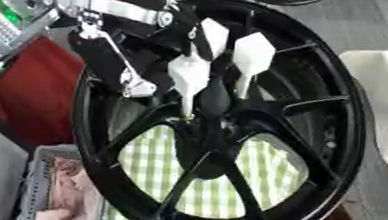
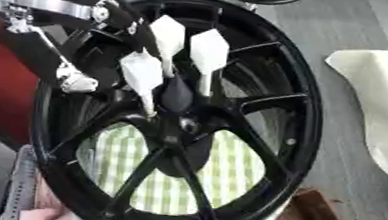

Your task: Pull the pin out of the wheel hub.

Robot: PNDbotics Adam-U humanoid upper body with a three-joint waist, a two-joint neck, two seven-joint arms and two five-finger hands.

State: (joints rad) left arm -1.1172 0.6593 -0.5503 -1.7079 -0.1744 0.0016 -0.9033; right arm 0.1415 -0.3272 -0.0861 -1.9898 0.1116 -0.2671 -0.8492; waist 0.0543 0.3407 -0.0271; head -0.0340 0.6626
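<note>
So in the left eye view the left hand is reaching over the wheel hub, white-tipped fingers wide open near the dark pin just above it. Right eye view is showing the same open hand, with green checked cloth lying behind the spokes below the wheel hub.

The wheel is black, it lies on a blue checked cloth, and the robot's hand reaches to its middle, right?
Not quite: the cloth under the black wheel is green and white checked, as the left eye view shows. The left hand does reach to the wheel's middle.
</note>
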